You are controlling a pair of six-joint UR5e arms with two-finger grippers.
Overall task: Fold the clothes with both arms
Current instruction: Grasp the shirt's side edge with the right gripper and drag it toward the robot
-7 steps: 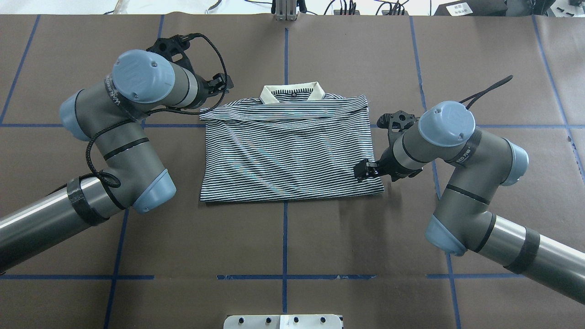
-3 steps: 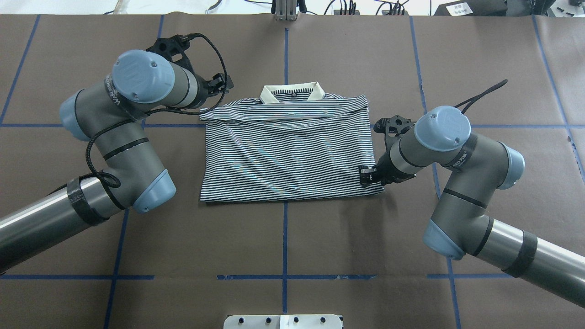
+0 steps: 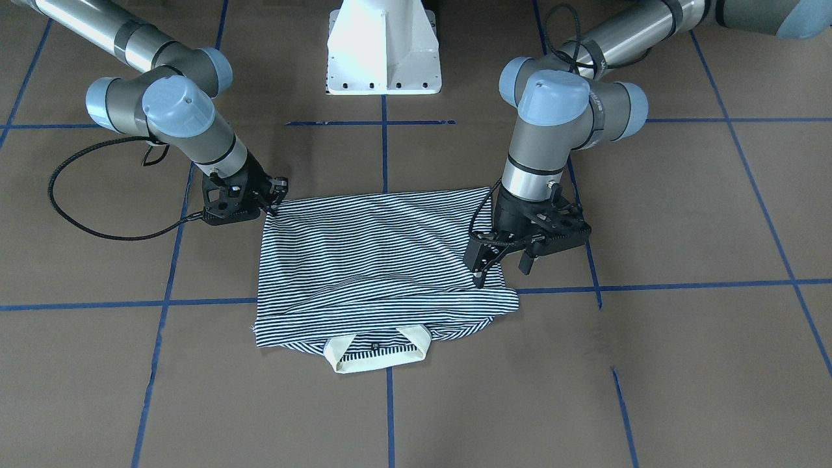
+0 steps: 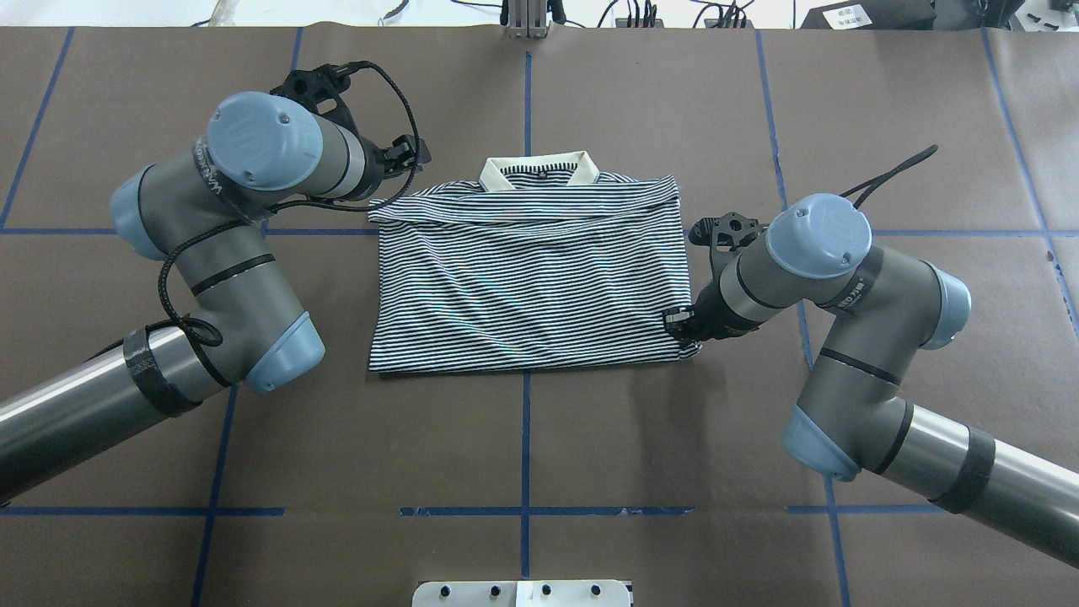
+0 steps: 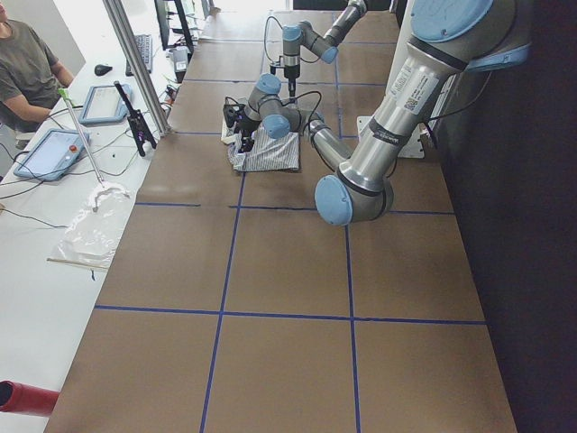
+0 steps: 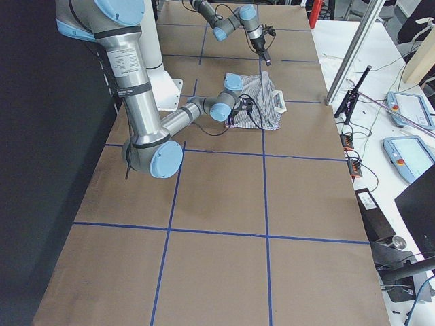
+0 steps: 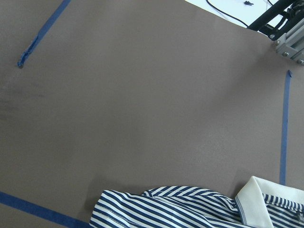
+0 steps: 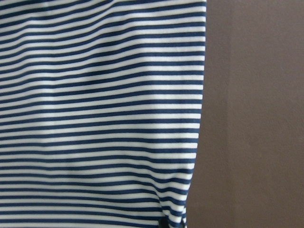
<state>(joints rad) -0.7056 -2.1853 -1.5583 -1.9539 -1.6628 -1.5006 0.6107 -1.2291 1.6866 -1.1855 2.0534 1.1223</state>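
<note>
The striped polo shirt lies folded flat on the brown table, its cream collar at the far side. My right gripper is down on the shirt's near right corner and looks shut on it. The fabric puckers there in the right wrist view. In the front-facing view that gripper sits at the shirt's corner. My left gripper is open, its fingers spread at the shirt's far left shoulder edge. The left wrist view shows that shoulder and the collar.
The white pedestal stands at the robot's side of the table. Blue tape lines cross the brown cover. A metal post stands at the far edge. An operator and tablets are on a side bench.
My right gripper has moved nearer and lower onto the shirt's near right corner, and that corner has drawn in slightly. The left arm has not moved.
</note>
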